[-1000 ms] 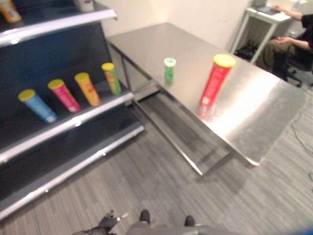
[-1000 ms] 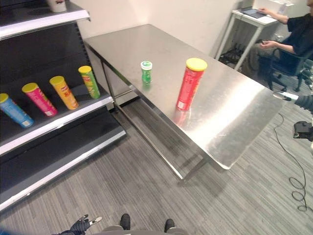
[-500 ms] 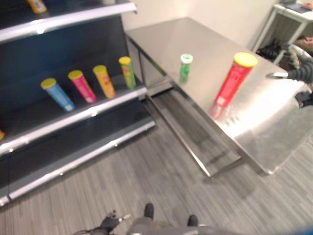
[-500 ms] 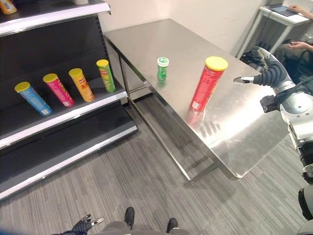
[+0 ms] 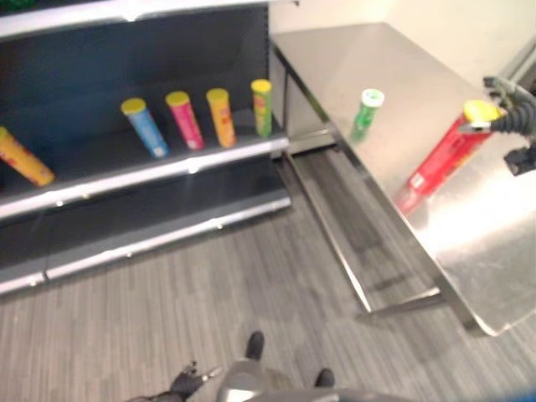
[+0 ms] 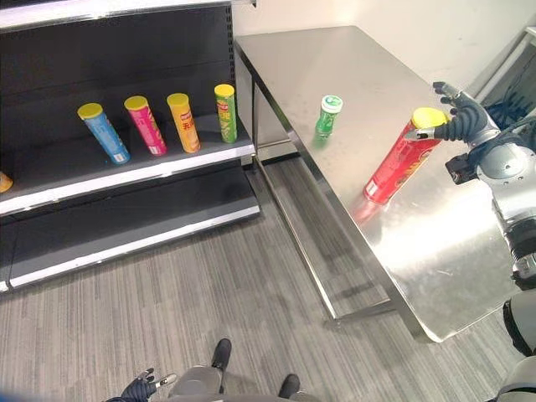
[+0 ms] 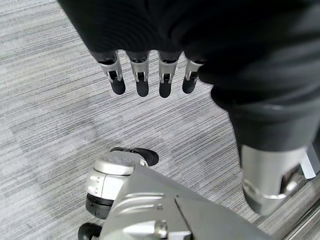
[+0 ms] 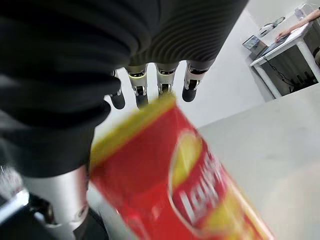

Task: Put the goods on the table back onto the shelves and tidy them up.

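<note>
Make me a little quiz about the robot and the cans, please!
1. True or false: the red can stands on the table.
2. How many cans stand in a row on the shelf left of the table?
3. Which hand is by the red can's yellow lid: A, the right hand, or B, the left hand?

Key: 1 true. 2 four. 3 A; its fingers are straight.

an orange can (image 5: 23,159) on the shelf (image 5: 151,172) is cut off at the edge.
</note>
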Controlling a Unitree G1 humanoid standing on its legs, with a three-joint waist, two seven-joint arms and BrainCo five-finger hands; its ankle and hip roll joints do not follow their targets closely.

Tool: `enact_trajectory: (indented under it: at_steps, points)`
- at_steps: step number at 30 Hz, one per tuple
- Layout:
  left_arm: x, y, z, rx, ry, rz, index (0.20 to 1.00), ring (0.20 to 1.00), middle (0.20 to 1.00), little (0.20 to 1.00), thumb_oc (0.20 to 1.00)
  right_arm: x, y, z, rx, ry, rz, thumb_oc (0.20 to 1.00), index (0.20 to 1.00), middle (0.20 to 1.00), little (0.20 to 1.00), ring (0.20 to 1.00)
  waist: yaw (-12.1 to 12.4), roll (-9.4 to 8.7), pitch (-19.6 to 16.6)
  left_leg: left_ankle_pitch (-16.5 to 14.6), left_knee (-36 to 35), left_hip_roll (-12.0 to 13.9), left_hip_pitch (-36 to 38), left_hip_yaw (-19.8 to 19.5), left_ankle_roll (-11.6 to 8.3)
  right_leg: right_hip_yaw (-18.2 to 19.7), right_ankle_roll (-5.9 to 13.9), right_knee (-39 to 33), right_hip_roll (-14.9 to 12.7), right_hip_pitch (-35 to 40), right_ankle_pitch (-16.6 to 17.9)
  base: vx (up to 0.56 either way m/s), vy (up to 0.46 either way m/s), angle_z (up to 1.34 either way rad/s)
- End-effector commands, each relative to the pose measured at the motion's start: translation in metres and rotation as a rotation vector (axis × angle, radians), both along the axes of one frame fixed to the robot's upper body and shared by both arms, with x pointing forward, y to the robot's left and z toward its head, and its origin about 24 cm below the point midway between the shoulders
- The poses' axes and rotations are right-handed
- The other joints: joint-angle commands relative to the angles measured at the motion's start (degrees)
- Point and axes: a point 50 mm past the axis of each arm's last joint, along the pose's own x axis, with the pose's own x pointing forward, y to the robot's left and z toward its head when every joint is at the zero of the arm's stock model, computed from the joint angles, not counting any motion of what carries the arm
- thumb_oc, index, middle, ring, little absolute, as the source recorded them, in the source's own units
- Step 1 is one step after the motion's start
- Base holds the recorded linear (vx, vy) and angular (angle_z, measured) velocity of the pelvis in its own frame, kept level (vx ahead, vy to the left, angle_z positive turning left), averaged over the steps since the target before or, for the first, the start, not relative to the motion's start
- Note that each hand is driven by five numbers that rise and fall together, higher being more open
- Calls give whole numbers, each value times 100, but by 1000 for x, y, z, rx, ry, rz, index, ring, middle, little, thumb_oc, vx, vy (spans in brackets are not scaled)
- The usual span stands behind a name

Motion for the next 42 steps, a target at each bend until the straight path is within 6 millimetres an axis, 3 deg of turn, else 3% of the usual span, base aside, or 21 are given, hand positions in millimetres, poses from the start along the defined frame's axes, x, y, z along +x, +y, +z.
enact_trajectory:
  at_steps: [1, 6, 7, 8, 14, 16, 18, 20, 24, 27, 28, 31, 32, 34, 35, 36, 40, 41, 42]
  points:
    - [22, 14, 8, 44, -54, -26, 1000, 1000, 1000, 1000, 1000, -5, 3, 35, -126, -41, 29, 1000, 1000, 1000, 1000, 1000, 76, -219, -69, -725, 17, 188, 321, 163, -389, -80, 273, 45, -232, 16, -280, 13, -7, 16]
    - [22, 14, 8, 44, -50, -41, 1000, 1000, 1000, 1000, 1000, -7, -1, 30, -168, 33, 29, 1000, 1000, 1000, 1000, 1000, 47, -257, -62, -732, 17, 194, 340, 186, -395, -79, 277, 45, -229, 31, -275, 3, -2, 4]
    - [23, 15, 9, 45, -52, -42, 1000, 1000, 1000, 1000, 1000, -7, -3, 30, -181, 46, 17, 438, 438, 438, 438, 438, 44, -264, -62, -736, 17, 197, 344, 195, -397, -77, 279, 45, -229, 33, -271, 0, 0, 0]
    - [24, 16, 9, 46, -55, -42, 1000, 1000, 1000, 1000, 1000, -7, -5, 31, -190, 50, 6, 200, 200, 200, 200, 200, 37, -274, -62, -738, 17, 201, 348, 203, -397, -71, 280, 45, -229, 32, -266, 0, 0, 0]
    - [29, 18, 11, 57, -75, -25, 1000, 1000, 1000, 1000, 1000, -7, -2, 39, -184, 2, -1, 200, 200, 200, 200, 200, -83, -271, -62, -774, 17, 230, 401, 267, -390, 15, 272, 45, -231, 22, -263, 0, 2, -2]
    - [27, 19, 11, 61, -85, 28, 1000, 1000, 1000, 1000, 1000, -14, 11, 53, -47, -158, 85, 200, 200, 200, 200, 200, -135, -236, -77, -803, 17, 247, 460, 298, -385, 63, 265, 50, -223, 52, -281, 0, -34, -19]
    - [27, 20, 11, 63, -84, 26, 1000, 1000, 1000, 1000, 1000, -15, 10, 52, -44, -158, 83, 200, 200, 200, 200, 200, -120, -249, -76, -804, 17, 247, 463, 299, -385, 63, 265, 50, -223, 55, -282, 0, -25, -11]
    - [25, 21, 12, 63, -97, 72, 1000, 1000, 1000, 1000, 1000, -31, 25, 73, 81, -340, 195, 200, 200, 200, 200, 200, -170, -175, -102, -807, 17, 279, 477, 291, -413, 30, 257, 62, -218, 70, -316, 4, -65, -1]
    - [21, 25, 12, 70, -92, 91, 1000, 1000, 1000, 1000, 1000, -49, 34, 91, 143, -497, 279, 200, 200, 200, 200, 200, -104, -160, -144, -800, 17, 303, 496, 259, -460, -38, 237, 57, -192, 121, -363, 15, -75, 4]
    - [18, 26, 13, 65, -108, 125, 1000, 1000, 1000, 1000, 1000, -66, 61, 111, 208, -656, 440, 200, 200, 200, 200, 200, 36, -98, -144, -697, 17, 342, 416, 114, -548, -172, 198, 45, -154, 127, -431, -37, -98, 19]
    - [18, 25, 13, 54, -127, 157, 1000, 1000, 1000, 1000, 1000, -70, 86, 121, 186, -711, 543, 200, 200, 200, 200, 200, 210, -81, -76, -684, 177, 321, 253, -37, -550, -232, 158, 45, -154, 133, -469, -112, -51, 29]
    - [17, 17, 11, 19, -136, 200, 1000, 1000, 1000, 1000, 1000, -70, 111, 120, 146, -680, 642, 200, 200, 200, 200, 200, 347, -46, 48, -522, 503, 561, -167, 99, -716, -536, 175, 45, -296, 169, -476, -97, 141, 65]
    - [13, 16, 9, 20, -122, 216, 1000, 1000, 1000, 1000, 1000, -68, 121, 112, 138, -631, 684, 200, 200, 200, 200, 200, 342, -35, 51, -291, 316, 914, -171, 379, -747, -628, 236, 45, -390, 192, -429, -42, 291, 101]
    - [13, 18, 10, 32, -125, 225, 1000, 1000, 1000, 1000, 1000, -70, 126, 106, 105, -597, 708, 200, 200, 200, 200, 200, 300, -19, 10, -61, 114, 1305, -210, 771, -792, -762, 338, 45, -550, 206, -393, -31, 261, 65]
    - [13, 18, 10, 32, -125, 225, 1000, 1000, 1000, 1000, 1000, -70, 126, 106, 105, -597, 708, 200, 200, 200, 200, 200, 300, -19, 10, -61, 114, 1305, -210, 771, -792, -762, 338, 45, -550, 206, -393, -22, 316, 67]
    - [12, 20, 11, 43, -129, 218, 1000, 1000, 1000, 1000, 1000, -69, 126, 99, 92, -569, 705, 200, 200, 200, 200, 200, 253, 24, -67, 94, 93, 1582, -172, 1043, -876, -864, 423, 58, -696, 220, -339, 19, 351, 57]
    - [10, 17, 9, 42, -116, 189, 1000, 1000, 1000, 1000, 1000, -71, 122, 89, 81, -540, 682, 200, 200, 200, 200, 200, 152, 169, -277, 4, 150, 1560, -10, 1332, -900, -1086, 612, 142, -1035, 356, -157, 46, 393, 37]
    - [7, 17, 8, 44, -96, 172, 1000, 1000, 1000, 1000, 1000, -71, 121, 78, 84, -513, 675, 200, 200, 200, 200, 200, 167, 193, -397, -291, 239, 1303, 38, 1367, -818, -1211, 738, 265, -1444, 402, 67, 65, 651, 46]
    - [7, 18, 8, 50, -88, 158, 1000, 1000, 1000, 1000, 1000, -71, 121, 72, 86, -499, 670, 200, 200, 200, 200, 200, 196, 157, -417, -451, 270, 1121, 43, 1344, -725, -1267, 784, 381, -1681, 382, 215, 100, 810, 73]
